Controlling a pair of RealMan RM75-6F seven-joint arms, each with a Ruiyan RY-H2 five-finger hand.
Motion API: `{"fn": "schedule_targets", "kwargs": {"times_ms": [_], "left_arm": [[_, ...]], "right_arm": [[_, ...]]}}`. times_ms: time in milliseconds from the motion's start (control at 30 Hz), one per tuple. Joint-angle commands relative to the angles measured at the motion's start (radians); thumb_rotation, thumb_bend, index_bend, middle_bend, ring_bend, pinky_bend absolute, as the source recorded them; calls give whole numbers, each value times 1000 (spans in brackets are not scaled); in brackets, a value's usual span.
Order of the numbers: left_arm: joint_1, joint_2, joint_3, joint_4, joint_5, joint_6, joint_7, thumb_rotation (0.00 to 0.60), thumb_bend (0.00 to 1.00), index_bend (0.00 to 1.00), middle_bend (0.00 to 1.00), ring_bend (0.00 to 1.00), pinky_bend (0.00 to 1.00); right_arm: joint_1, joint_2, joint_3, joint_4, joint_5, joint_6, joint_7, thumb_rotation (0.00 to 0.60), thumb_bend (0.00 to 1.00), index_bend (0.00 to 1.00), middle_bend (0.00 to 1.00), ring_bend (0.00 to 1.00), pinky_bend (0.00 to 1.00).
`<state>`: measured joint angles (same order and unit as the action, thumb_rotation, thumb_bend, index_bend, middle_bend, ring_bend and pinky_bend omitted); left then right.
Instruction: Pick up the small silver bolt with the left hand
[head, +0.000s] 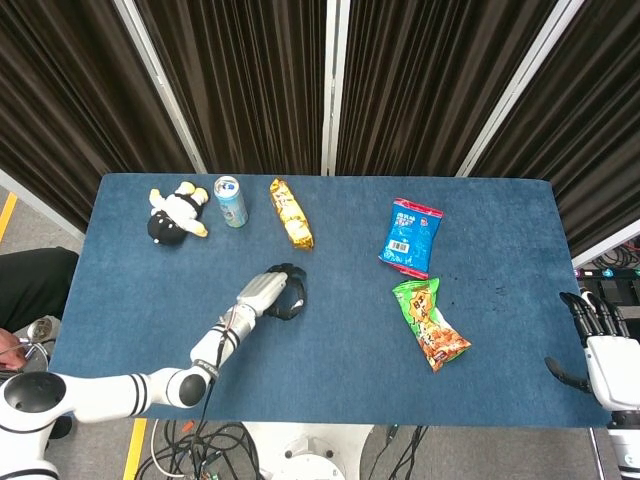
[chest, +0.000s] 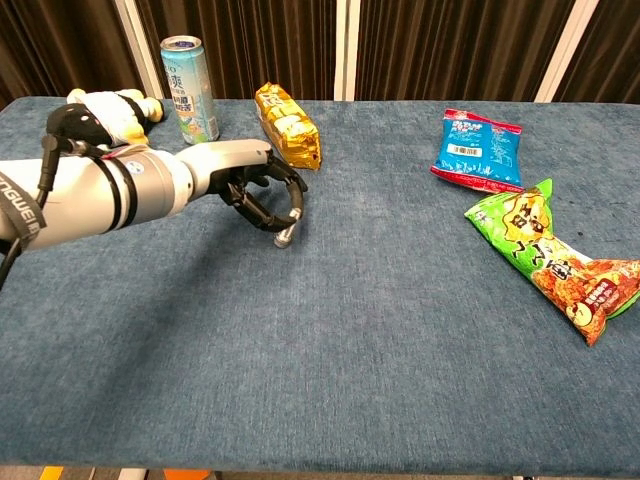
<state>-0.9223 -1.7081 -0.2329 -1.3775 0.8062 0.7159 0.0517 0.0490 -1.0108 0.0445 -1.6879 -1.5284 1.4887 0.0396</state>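
Pinching the small silver bolt (chest: 285, 238) between the curled black fingertips (chest: 262, 216) of my left hand (chest: 262, 195), I hold it low over the blue table (chest: 330, 380), just in front of the golden snack bag (chest: 287, 125); left of that bag stand the drink can (chest: 189, 89) and the plush toy (chest: 98, 116), none of them touching my arm. Well to the bag's right lie the blue packet (chest: 474, 149) and the green packet (chest: 545, 255); my right hand (head: 598, 345) rests past the table's far right edge, fingers spread, grasping nothing.

Dark pleated curtains (head: 250, 80) behind blue-clothed table (head: 500, 330)
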Motion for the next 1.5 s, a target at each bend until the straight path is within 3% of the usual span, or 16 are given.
{"fn": "schedule_targets", "kwargs": {"times_ms": [33,467,700,933,1167,1333,1500], "left_arm": [[11,7,2,0,12,-2,-13,600,408,475,144,0,0],[42,25,16,-17,66,-5,-48,600,408,468,144,0,0],[40,34,16,-29,97,-5,-46,600,406,273,136,0,0],[51,65,14,-69,149,27,-45,600,402,240,130,0,0],[144,234,32,-208,317,216,-13,600,336,243,130,0,0],[269,383,56,-310,335,382,13,600,269,256,132,0,0],[394,471,107,-330,347,534,56,600,219,265,135,0,0]], "right_arm": [[0,0,0,-1,-2,0,-1,600,112,81,101,0,0],[4,-3,0,-5,-5,-3,-7,600,113,81,101,0,0],[2,-3,1,-5,-4,2,-9,600,113,81,101,0,0],[5,-1,1,-2,-3,-3,-4,600,113,81,101,0,0],[8,8,3,5,-3,-6,15,600,113,81,105,0,0],[10,7,4,19,-2,-9,35,600,114,81,108,0,0],[11,-1,6,39,-6,-3,59,600,112,81,108,0,0]]}}
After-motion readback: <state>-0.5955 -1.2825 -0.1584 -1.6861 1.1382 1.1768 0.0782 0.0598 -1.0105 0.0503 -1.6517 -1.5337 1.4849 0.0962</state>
